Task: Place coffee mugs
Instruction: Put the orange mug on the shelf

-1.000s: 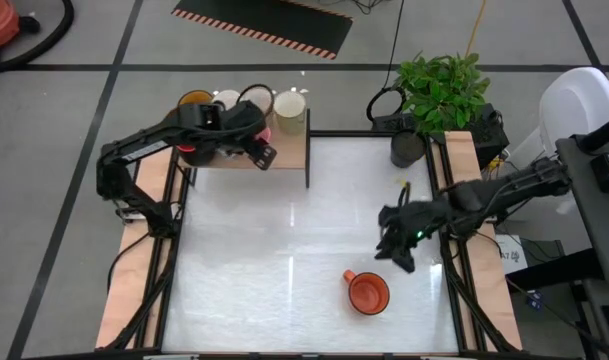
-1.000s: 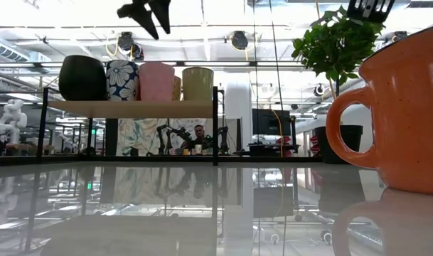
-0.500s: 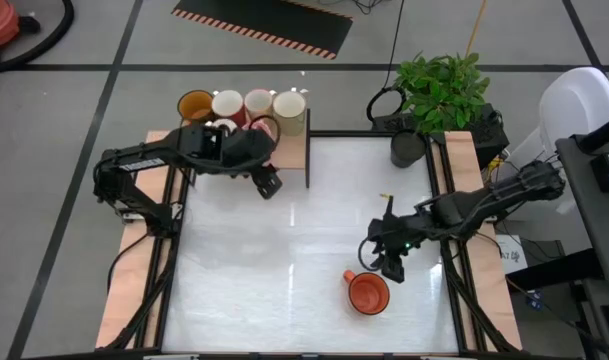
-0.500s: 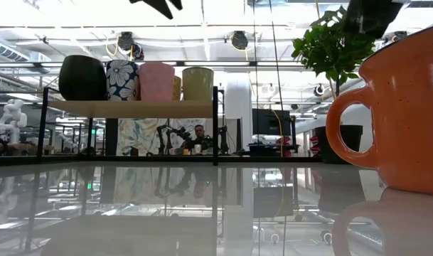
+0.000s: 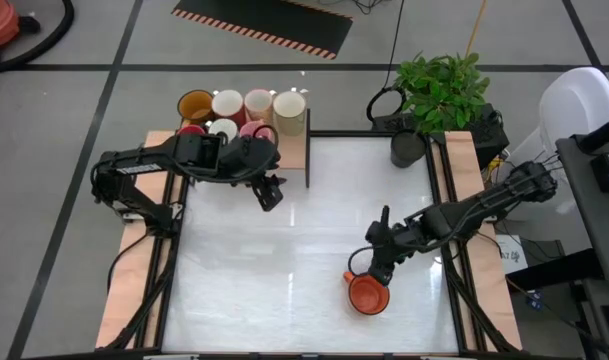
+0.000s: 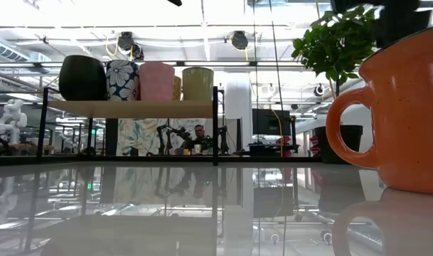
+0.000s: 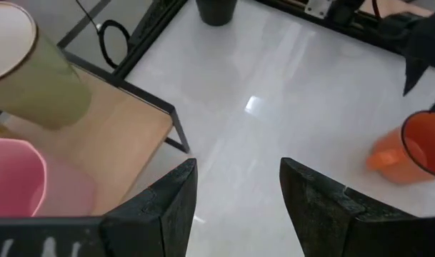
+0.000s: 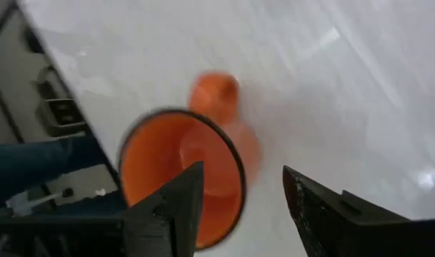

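Left arm: reaches in from the left edge of the tabletop (image 5: 244, 290), folded at the elbow, forearm running toward centre. Left end effector (image 5: 269, 193) sits over the rear-left part of the surface, fingers (image 7: 167, 207) spread apart, nothing between them.

Right arm: extends from the right side, stretched diagonally toward front-centre. Right end effector (image 5: 376, 268) is angled downward, fingers (image 8: 313, 210) parted and empty.

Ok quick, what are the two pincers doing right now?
Left pincer: open, empty, beside the shelf.
Right pincer: open, empty, just above the orange mug.
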Controlling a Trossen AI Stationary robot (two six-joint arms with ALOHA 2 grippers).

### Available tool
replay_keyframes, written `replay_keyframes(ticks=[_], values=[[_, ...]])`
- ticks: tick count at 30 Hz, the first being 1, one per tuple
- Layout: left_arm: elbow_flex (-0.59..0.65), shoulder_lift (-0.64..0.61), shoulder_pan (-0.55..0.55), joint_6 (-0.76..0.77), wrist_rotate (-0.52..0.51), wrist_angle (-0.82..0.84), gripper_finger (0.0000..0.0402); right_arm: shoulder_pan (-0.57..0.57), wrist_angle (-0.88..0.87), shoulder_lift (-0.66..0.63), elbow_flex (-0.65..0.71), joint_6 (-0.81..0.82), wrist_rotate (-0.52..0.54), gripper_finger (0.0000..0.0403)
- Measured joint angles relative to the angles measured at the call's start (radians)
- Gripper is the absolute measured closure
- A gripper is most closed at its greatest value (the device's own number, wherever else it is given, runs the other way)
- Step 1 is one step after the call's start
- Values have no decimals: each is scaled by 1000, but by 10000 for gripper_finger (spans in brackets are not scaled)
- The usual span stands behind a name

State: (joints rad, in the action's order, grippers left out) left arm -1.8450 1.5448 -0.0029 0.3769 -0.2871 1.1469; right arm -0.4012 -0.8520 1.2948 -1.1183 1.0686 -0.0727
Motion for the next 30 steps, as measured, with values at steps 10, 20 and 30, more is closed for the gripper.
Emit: replay_keyframes(ticks=[10,20,30], values=[[0,0,-37,36,-1,3,197,-39,-103,8,0,129,41,229],[0,0,-39,24,-55,3,197,-105,-106,8,0,-75,209,229],[0,0,-36,44,-95,3,197,-119,158,7,127,-145,97,229]])
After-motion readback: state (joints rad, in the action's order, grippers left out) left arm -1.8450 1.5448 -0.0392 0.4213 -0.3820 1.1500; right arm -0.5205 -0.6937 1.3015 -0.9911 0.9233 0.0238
